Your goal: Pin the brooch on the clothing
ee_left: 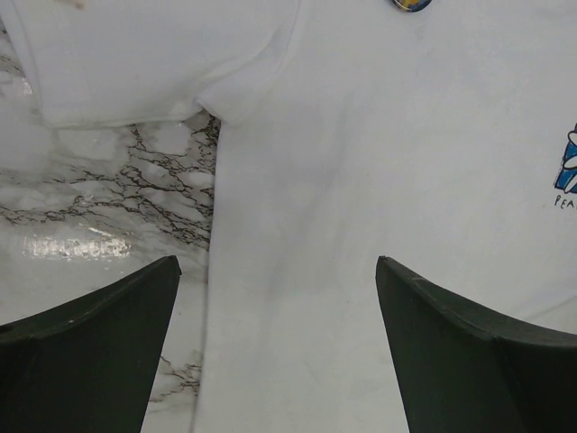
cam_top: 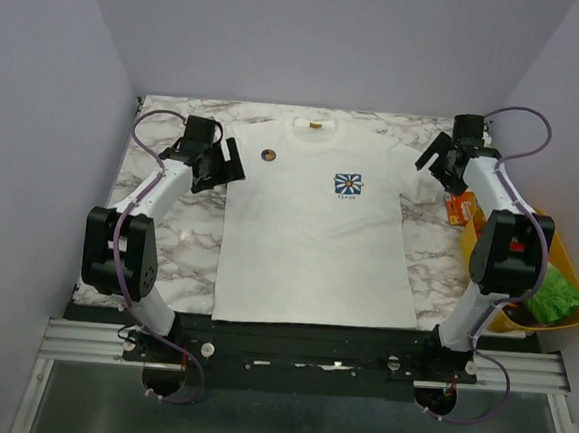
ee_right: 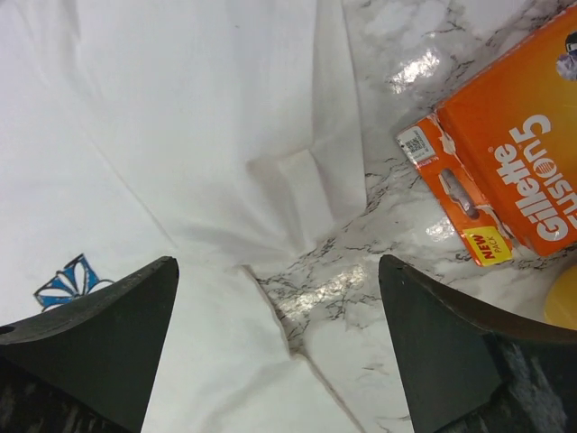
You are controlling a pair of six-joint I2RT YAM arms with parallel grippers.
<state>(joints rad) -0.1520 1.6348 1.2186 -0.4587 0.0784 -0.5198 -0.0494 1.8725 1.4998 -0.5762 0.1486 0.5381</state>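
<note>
Top external: small dark-rimmed brooch (cam_top: pixel 268 156) on clothing (cam_top: pixel 306 258)

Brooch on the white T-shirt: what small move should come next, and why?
Probably draw the right tool back from the sleeve of the white T-shirt. The small round dark-rimmed brooch already lies on the chest, and both this tool and the left tool stand open and empty. Whether the pin is fastened cannot be told.

Shirt (cam_top: pixel 306 258) flat on the table (cam_top: pixel 183 233), pin (cam_top: pixel 268 156) on it near the left sleeve, box (cam_top: pixel 461 207) just right of the shirt
</note>
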